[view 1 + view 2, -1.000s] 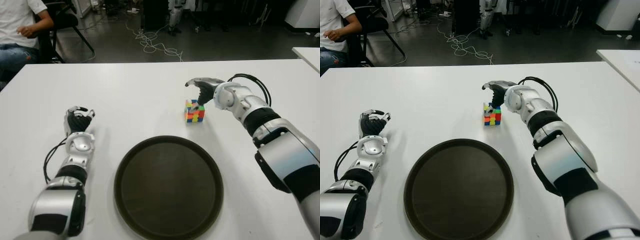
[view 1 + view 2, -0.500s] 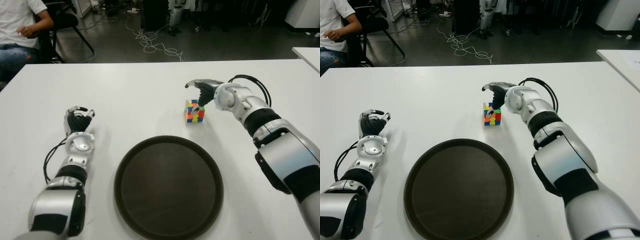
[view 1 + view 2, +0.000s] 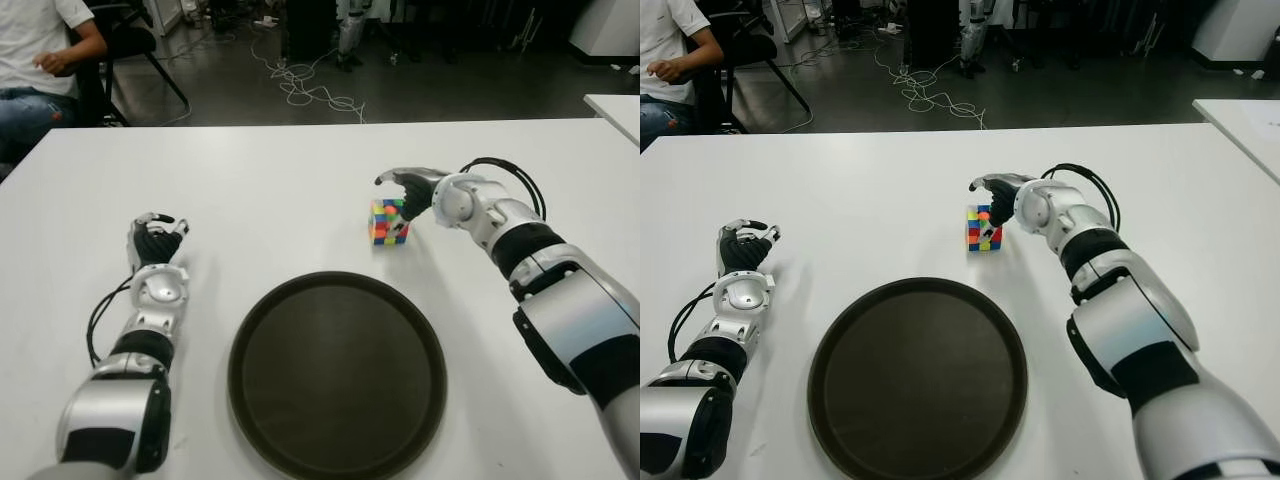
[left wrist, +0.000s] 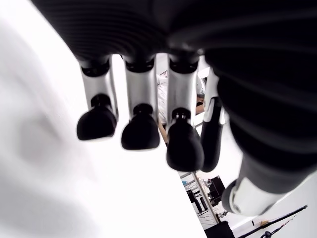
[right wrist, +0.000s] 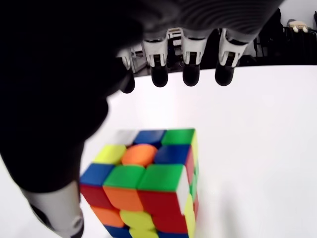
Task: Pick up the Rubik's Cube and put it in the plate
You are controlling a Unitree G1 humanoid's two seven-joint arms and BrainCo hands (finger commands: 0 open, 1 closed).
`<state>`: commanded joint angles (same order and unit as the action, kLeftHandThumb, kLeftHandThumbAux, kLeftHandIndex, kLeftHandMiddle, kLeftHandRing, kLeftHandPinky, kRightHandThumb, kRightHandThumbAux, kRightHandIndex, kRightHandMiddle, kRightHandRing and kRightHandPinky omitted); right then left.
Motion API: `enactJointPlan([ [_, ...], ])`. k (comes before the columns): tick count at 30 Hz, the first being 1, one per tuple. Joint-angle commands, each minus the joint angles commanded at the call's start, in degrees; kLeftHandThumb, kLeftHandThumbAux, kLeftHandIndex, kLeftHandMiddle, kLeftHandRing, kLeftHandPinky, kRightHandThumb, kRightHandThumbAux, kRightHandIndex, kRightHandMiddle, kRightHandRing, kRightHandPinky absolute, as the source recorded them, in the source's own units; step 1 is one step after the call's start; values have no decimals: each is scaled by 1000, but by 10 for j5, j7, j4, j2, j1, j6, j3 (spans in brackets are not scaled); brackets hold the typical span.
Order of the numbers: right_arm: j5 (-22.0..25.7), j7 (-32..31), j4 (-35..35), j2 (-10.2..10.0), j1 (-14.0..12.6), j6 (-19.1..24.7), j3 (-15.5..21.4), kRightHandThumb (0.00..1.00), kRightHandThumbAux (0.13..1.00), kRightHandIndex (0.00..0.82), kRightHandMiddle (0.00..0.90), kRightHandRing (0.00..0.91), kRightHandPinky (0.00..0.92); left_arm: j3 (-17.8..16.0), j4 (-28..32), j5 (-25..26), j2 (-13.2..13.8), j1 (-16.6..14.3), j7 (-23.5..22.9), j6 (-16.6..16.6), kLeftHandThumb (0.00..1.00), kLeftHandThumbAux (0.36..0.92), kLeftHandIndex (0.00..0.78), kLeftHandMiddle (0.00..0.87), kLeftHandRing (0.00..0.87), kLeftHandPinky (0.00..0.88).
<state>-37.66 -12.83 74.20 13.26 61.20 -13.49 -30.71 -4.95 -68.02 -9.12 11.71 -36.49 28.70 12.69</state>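
Observation:
The Rubik's Cube (image 3: 388, 222) stands on the white table (image 3: 260, 190), just beyond the far rim of the round dark plate (image 3: 337, 375). My right hand (image 3: 397, 195) hovers right over the cube, open. In the right wrist view its fingers (image 5: 190, 74) arch past the cube (image 5: 148, 183) without touching it, and the thumb hangs close beside the cube's side. My left hand (image 3: 155, 240) shows at the left of the plate, fingers curled, holding nothing.
A seated person (image 3: 40, 60) and a chair are beyond the table's far left corner. Cables lie on the floor behind the table. Another white table's corner (image 3: 615, 105) shows at the far right.
My right hand has sunk a little and drawn closer over the cube. The cube, the plate and my left hand have stayed where they were.

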Motion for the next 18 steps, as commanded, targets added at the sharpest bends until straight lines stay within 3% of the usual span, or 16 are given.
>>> enactJointPlan([
  [18,4,15,-4,3,-14,-14,3,0,783,0,0,0,17,6,3,-6,2,5,3,9,711,705,442,814,815,806],
])
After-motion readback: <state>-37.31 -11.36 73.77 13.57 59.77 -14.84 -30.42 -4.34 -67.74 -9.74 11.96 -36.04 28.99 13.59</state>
